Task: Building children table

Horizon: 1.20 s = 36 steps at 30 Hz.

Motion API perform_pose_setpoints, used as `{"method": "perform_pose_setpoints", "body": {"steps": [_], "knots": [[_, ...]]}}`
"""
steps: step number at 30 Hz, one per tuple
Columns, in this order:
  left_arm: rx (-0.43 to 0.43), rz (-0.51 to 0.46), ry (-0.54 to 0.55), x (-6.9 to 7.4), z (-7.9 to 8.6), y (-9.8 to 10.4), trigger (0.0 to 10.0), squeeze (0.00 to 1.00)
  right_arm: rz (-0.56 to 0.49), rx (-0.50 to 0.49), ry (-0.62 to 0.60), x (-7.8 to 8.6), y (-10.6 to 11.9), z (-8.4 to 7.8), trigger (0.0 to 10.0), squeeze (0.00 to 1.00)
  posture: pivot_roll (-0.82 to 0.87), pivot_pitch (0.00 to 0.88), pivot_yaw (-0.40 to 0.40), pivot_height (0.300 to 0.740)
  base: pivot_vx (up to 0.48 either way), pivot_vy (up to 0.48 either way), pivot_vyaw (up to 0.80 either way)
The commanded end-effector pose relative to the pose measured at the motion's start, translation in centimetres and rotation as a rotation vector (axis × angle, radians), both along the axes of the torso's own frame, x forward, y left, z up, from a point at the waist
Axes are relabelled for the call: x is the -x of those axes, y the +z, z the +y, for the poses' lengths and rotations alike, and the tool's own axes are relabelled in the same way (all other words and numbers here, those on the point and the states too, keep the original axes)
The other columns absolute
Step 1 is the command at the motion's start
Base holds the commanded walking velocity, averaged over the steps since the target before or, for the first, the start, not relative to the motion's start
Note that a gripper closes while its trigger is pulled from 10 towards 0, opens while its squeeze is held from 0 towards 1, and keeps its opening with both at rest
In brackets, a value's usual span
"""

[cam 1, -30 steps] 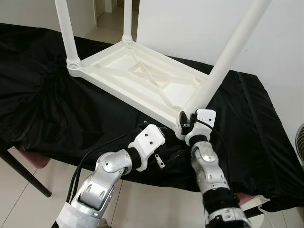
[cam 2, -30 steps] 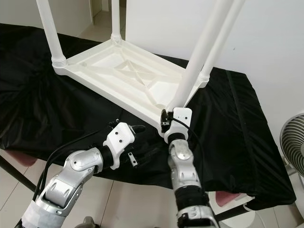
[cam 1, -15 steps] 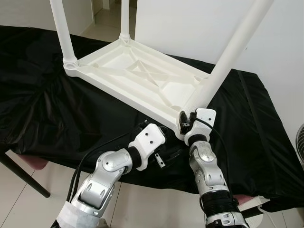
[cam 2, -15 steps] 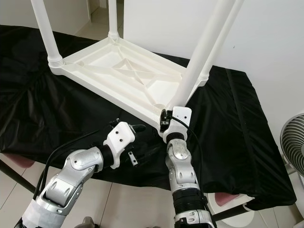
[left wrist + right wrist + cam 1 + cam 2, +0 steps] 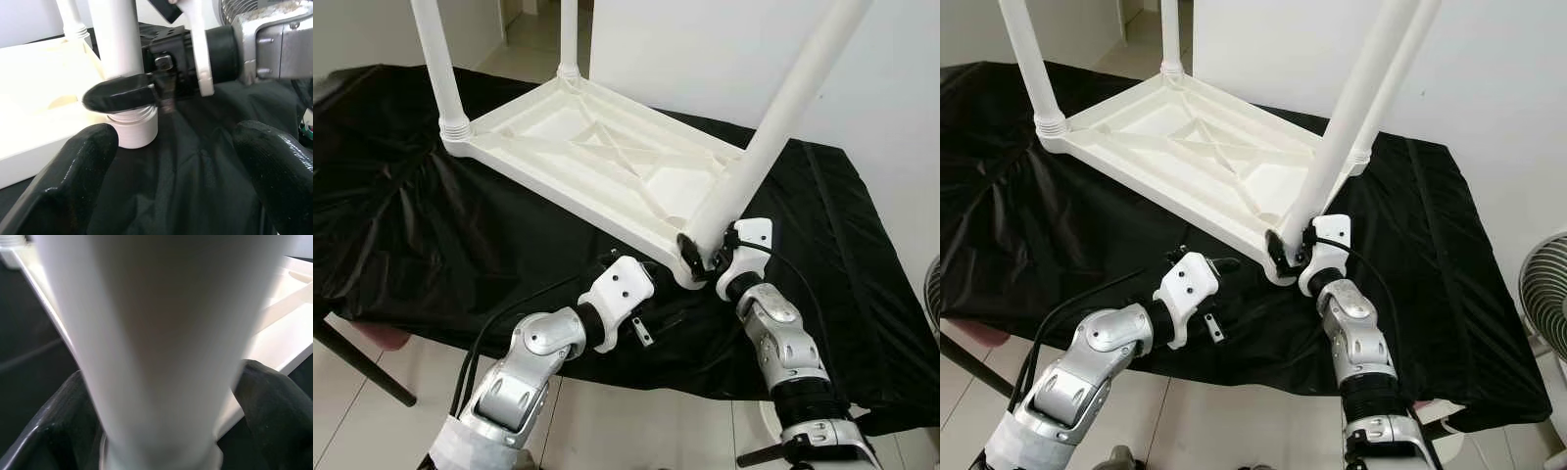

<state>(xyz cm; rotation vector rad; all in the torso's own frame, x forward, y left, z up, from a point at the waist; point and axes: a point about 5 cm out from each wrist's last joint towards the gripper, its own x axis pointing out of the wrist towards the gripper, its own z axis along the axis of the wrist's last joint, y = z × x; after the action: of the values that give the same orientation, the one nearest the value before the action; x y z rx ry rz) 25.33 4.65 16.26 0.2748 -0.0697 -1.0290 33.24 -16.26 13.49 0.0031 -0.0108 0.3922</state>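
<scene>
A white plastic children's table point(image 5: 607, 162) lies upside down on a black cloth, its legs pointing up. My right gripper point(image 5: 698, 251) is at the near right corner, open around the base of the near right leg point(image 5: 773, 127). In the right wrist view that leg point(image 5: 156, 333) stands between the two black fingers point(image 5: 58, 421). My left gripper point(image 5: 1205, 264) hovers low over the cloth just in front of that corner, open and holding nothing. Its wrist view looks at the leg's ribbed collar point(image 5: 132, 127) and at one right finger point(image 5: 122, 95) lying across it.
The black cloth point(image 5: 431, 245) covers a large work table whose front edge is close to me. Two more legs point(image 5: 435, 59) rise at the far left. A fan point(image 5: 1542, 284) stands on the floor at the right, a white wall behind.
My right arm has swung out to the right and its wrist has turned, so the fingers now meet the leg's base from the side. The left arm has stayed put.
</scene>
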Motion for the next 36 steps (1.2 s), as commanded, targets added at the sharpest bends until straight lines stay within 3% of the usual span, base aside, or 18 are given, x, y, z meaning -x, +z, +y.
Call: {"method": "perform_pose_setpoints", "body": {"steps": [1, 9, 17, 18, 19, 36], "knots": [[0.005, 0.009, 0.000, 0.2, -0.2, -0.2, 10.0, 0.00, 0.004, 0.032, 0.071, 0.0, -0.1, -0.1, 10.0, 0.00, 0.15, 0.068, -0.108, 0.740, 0.000, 0.000, 0.00], [-0.001, 0.011, 0.001, 0.3, 0.0, -0.2, 10.0, 0.00, -0.006, 0.143, 0.256, -0.7, -0.5, -0.1, 10.0, 0.00, 0.16, 0.053, -0.108, 0.740, 0.000, 0.000, 0.00], [-0.005, 0.014, 0.000, 0.4, 0.1, -0.3, 10.0, 0.00, -0.009, 0.175, 0.269, -1.7, -0.7, 0.6, 10.0, 0.00, 0.17, 0.037, -0.102, 0.740, 0.000, 0.000, 0.00], [-0.007, 0.014, -0.001, 0.4, 0.1, -0.3, 10.0, 0.00, -0.009, 0.174, 0.267, -1.9, -0.8, 0.7, 2.5, 0.00, 0.18, 0.034, -0.101, 0.740, 0.000, 0.000, 0.00], [-0.009, 0.012, -0.002, 0.4, 0.1, -0.3, 10.0, 0.00, -0.007, 0.181, 0.263, -2.0, -1.0, 0.9, 0.0, 0.00, 0.18, 0.021, -0.101, 0.740, 0.000, 0.000, 0.00], [-0.008, 0.011, -0.004, 0.5, 0.0, -0.4, 10.0, 0.00, -0.005, 0.138, 0.154, -1.9, -2.3, 0.3, 0.0, 0.00, 0.18, 0.013, -0.113, 0.740, 0.000, 0.000, 0.00]]}}
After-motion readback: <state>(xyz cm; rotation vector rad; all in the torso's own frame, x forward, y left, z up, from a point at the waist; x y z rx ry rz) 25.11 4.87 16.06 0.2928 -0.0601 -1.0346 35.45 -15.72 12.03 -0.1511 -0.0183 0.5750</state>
